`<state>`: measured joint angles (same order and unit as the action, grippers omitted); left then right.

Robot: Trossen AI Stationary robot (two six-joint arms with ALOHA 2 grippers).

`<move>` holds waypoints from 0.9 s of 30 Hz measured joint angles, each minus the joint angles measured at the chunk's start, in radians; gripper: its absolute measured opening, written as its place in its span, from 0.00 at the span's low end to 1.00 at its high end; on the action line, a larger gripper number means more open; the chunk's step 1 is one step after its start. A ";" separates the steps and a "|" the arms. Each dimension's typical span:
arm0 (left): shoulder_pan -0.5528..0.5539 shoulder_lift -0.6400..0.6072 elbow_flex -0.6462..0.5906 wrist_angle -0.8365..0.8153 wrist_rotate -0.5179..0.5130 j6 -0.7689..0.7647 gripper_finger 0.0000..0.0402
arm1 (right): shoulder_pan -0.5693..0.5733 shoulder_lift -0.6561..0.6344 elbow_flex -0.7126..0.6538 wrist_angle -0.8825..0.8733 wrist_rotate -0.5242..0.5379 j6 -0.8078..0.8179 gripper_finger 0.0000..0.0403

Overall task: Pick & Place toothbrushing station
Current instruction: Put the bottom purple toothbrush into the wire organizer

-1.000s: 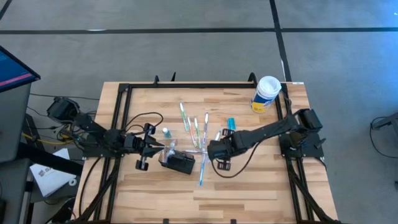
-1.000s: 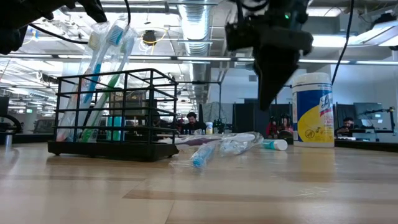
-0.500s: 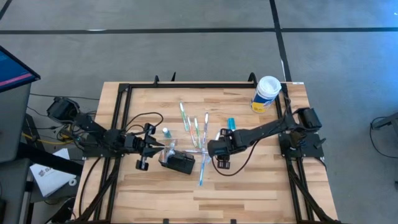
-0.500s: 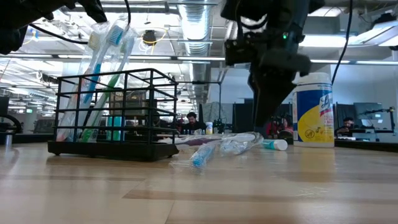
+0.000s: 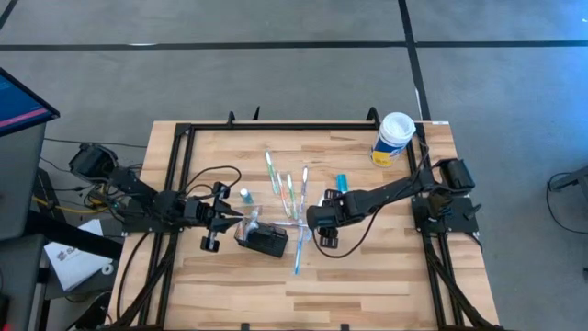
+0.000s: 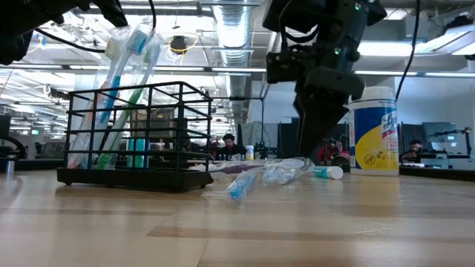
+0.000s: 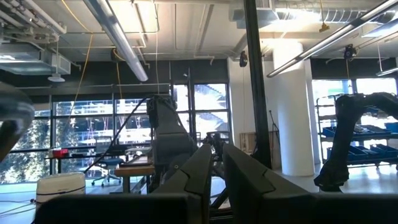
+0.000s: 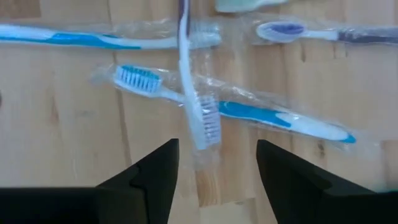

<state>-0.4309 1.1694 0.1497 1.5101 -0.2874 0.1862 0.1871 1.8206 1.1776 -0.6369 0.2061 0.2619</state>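
A butcher-block wooden table (image 5: 367, 267) carries everything, with grey floor around it and, in the low view, an open workshop of ducts and desks far behind. Nearest the table's front edge lies a blue-handled toothbrush (image 5: 298, 262), the front end of a loose scatter. Just behind it, left of the table's middle, sits the toothbrushing station (image 5: 264, 241), a black wire holder that already has several brushes standing tilted in it, as the low view shows (image 6: 133, 133). The left gripper (image 5: 241, 221) hangs just beside the station's left end, its fingers drawn nearly together; whether anything is pinched between them I cannot tell. The right gripper (image 5: 310, 221) is over the scatter near the table's middle, pointing down with its fingers (image 8: 152, 174) spread wide and nothing between them. Directly under the gap lies a white-headed toothbrush (image 8: 198, 118), crossing over a blue wrapped toothbrush (image 8: 249, 112). Farther back more brushes (image 5: 285, 184) fan towards the rear edge, and a white-lidded canister (image 5: 392, 138) stands at the rear right corner.

The step in hand looks like picking the next brush from the pile. The next move calls for lowering straight onto the white brush and closing across its narrow neck, taking care not to snag the crinkly wrapper of the one beneath
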 joint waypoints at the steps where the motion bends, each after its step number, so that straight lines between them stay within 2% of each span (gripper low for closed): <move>1: 0.000 0.000 0.000 0.000 0.000 0.000 0.09 | 0.001 0.000 -0.014 0.014 -0.002 0.000 0.51; 8: 0.000 0.000 0.000 0.000 0.000 0.000 0.09 | 0.000 0.001 -0.051 0.054 -0.024 0.005 0.47; 13: 0.000 0.000 0.000 0.000 0.000 0.000 0.09 | 0.000 0.001 -0.051 0.066 -0.026 0.000 0.40; 18: 0.000 0.000 0.000 -0.002 0.000 0.000 0.09 | -0.001 0.020 -0.052 0.057 -0.028 0.000 0.27; 24: 0.000 0.000 0.000 -0.002 0.000 0.000 0.09 | -0.006 0.042 -0.053 0.039 -0.052 -0.008 0.03; 27: 0.000 0.000 0.000 -0.002 0.000 0.000 0.09 | -0.004 0.040 -0.047 0.041 -0.051 -0.015 0.02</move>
<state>-0.4309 1.1694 0.1497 1.5082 -0.2871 0.1860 0.1832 1.8606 1.1307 -0.5963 0.1552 0.2466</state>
